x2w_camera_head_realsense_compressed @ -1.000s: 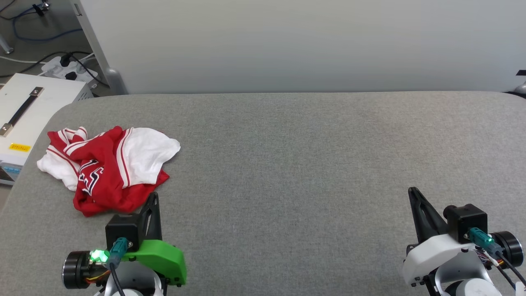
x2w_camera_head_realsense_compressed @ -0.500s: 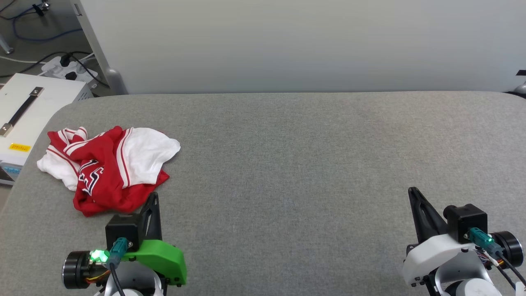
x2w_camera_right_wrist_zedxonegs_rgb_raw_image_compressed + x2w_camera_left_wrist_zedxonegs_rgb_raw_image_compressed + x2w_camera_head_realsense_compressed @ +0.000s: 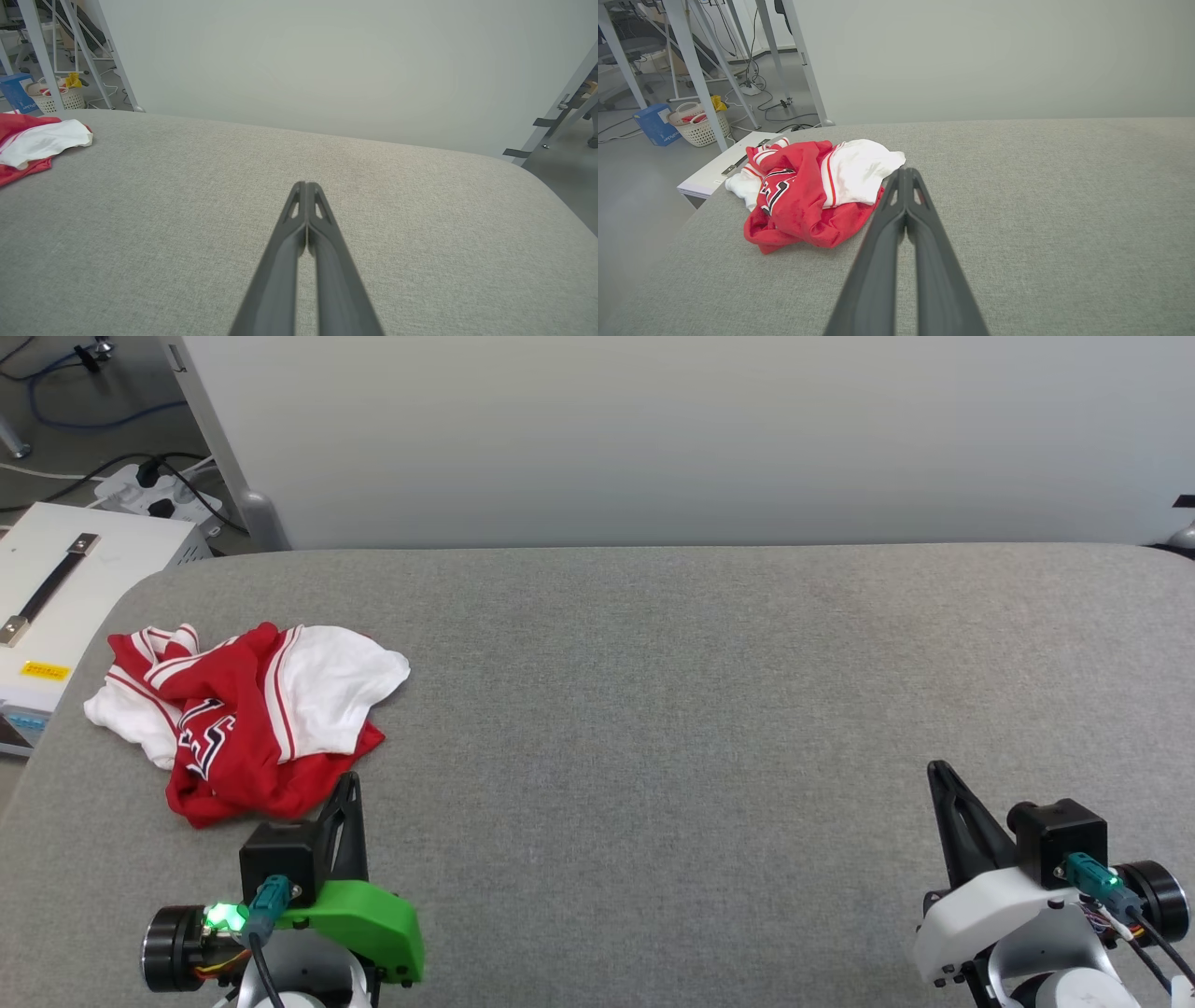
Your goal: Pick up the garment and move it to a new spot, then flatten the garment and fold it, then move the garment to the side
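Observation:
The garment (image 3: 238, 714), a red jersey shirt with white sleeves and navy lettering, lies crumpled in a heap near the left end of the grey table (image 3: 700, 691). It also appears in the left wrist view (image 3: 808, 191) and at the left edge of the right wrist view (image 3: 32, 140). My left gripper (image 3: 350, 782) hovers just in front of the heap's near right corner, shut and empty; its tips (image 3: 904, 173) meet. My right gripper (image 3: 935, 770) rests far to the right over bare cloth, shut with nothing in it, its tips (image 3: 306, 186) pressed together.
A white box with a black handle (image 3: 65, 588) stands beside the table's left end. Cables and a power strip (image 3: 159, 490) lie on the floor behind it. A pale wall panel (image 3: 653, 439) runs along the table's far edge. A white basket (image 3: 698, 126) sits on the floor.

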Motion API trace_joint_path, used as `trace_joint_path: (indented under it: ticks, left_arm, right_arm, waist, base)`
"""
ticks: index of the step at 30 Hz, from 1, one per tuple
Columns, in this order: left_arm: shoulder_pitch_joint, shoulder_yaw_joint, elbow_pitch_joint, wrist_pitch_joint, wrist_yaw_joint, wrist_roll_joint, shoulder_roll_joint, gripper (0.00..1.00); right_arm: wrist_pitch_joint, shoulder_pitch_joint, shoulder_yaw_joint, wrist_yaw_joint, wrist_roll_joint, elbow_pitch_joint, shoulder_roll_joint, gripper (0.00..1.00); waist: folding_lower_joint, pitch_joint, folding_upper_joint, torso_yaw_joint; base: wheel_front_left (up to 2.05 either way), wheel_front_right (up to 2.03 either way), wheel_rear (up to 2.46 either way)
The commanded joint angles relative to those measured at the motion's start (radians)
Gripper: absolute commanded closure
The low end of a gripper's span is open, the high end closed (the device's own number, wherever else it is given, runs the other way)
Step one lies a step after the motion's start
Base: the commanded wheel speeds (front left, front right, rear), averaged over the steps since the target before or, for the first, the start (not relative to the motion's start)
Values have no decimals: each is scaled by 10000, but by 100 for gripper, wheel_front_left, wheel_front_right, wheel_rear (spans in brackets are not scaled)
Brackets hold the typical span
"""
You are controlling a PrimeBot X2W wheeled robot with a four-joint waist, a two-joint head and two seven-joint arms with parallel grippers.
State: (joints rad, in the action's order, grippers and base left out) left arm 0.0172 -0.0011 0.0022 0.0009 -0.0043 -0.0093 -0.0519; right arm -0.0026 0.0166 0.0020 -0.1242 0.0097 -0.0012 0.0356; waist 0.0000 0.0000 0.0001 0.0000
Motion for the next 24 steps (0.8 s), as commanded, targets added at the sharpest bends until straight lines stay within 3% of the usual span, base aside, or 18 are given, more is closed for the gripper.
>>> trace_joint_path:
  ticks: [1, 23, 24]
  left_arm:
    - [-172, 11, -22, -9, 43, 93, 17, 100]
    - [-172, 11, -22, -9, 43, 93, 17, 100]
    - [1, 2, 0, -1, 0, -2, 0, 0]
  right_arm:
    - [26, -166, -20, -65, -97, 12, 12, 100]
    - [26, -166, -20, -65, -97, 12, 12, 100]
    - [-1, 1, 0, 2, 2, 0, 0, 0]
  waist:
    - [0, 0, -1, 0]
    - [0, 0, -1, 0]
    - [0, 0, -1, 0]
  base:
    - [0, 0, 0]
    - [0, 0, 0]
    - [0, 0, 0]
